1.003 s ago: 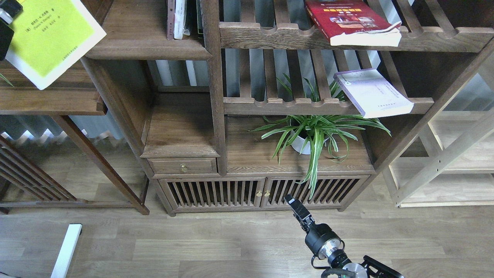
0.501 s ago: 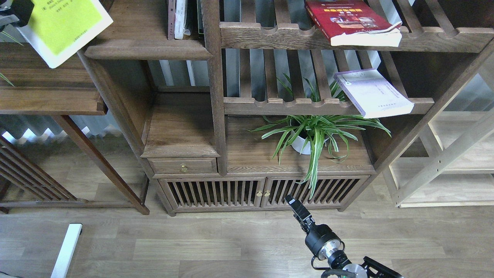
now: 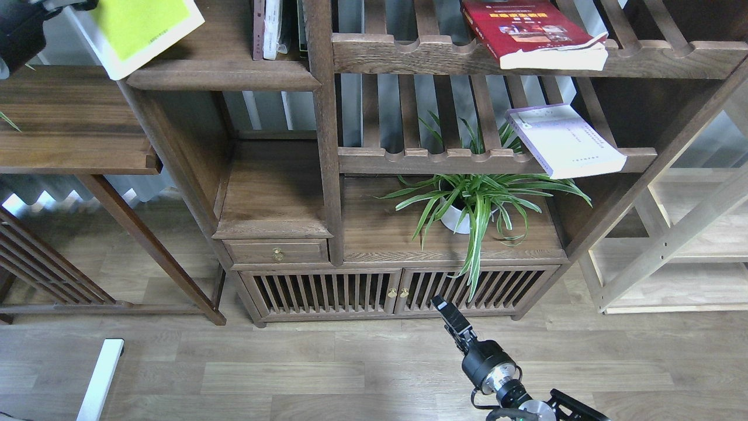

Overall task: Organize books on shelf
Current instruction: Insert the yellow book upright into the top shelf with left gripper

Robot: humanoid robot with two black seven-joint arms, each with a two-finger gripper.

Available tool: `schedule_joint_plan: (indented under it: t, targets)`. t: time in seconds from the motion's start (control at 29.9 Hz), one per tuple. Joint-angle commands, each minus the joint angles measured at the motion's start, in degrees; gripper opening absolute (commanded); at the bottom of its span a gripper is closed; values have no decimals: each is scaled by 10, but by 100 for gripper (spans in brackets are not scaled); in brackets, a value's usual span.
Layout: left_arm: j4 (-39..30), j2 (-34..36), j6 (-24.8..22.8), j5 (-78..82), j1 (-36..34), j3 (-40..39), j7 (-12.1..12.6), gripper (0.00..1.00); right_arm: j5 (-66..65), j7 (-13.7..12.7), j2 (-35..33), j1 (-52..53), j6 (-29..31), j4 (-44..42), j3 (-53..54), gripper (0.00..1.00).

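The yellow-green book (image 3: 140,26) hangs tilted at the top left, its lower corner over the left end of the shelf (image 3: 222,73). My left gripper (image 3: 61,6) holds its left edge at the top border, mostly cut off. A few books (image 3: 273,29) stand upright at the shelf's right end. The red book (image 3: 532,32) lies on the upper slatted rack and the lavender-white book (image 3: 564,140) on the lower one. My right gripper (image 3: 442,307) hangs low above the floor in front of the cabinet, dark and narrow, holding nothing that I can see.
A potted spider plant (image 3: 473,204) sits on the cabinet top under the racks. A dark side table (image 3: 70,134) stands at the left and a light wooden frame (image 3: 672,245) at the right. A white bar (image 3: 99,380) lies on the floor.
My left arm has carried the yellow-green book up and to the right, from over the side table to the shelf's left end. The right arm has not moved.
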Motion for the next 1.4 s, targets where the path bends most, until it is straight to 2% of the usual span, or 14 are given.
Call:
schedule_joint_plan:
  t: [0.0,0.17,0.5,0.84,1.07,1.37]
  targets:
    - [20,-3,7,21,-27,26,0,4,1,0,0,0,0,1,0,99]
    - [40,-17,37,36,-71,64,0,5,3,0,0,0,0,1,0,99]
    - [156,-61,40,36,-188,138,0,4,4,0,0,-5,0,5,0,99]
    - [187,-70,41,56,-203,168,0,4,4,1,0,-6,0,15,0,99]
    - [204,-113,48,102,-211,175,0,3,10,1,0,-9,0,17,-1,99]
    - [228,-109,49,104,-221,210,0,3,11,1,0,-20,0,20,0,99]
